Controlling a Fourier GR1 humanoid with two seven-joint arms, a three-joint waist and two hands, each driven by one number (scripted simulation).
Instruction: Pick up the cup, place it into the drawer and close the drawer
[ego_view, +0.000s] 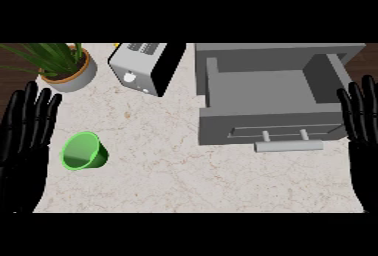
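A green cup (83, 151) lies on the marble counter at the lower left, its mouth facing up and to the left. The grey drawer (221, 95) stands pulled open at the upper right, nothing inside it, with a pale bar handle (289, 145) on its front. My left hand (26, 140) rests open at the left edge, fingers up, just left of the cup and apart from it. At the right edge my right hand (359, 130) rests open, fingers up, beside the drawer's right front corner.
A potted plant (63, 65) stands at the back left. A silver toaster (144, 65) sits between the plant and the drawer. Bare marble counter (192, 180) spreads between the cup and the drawer front.
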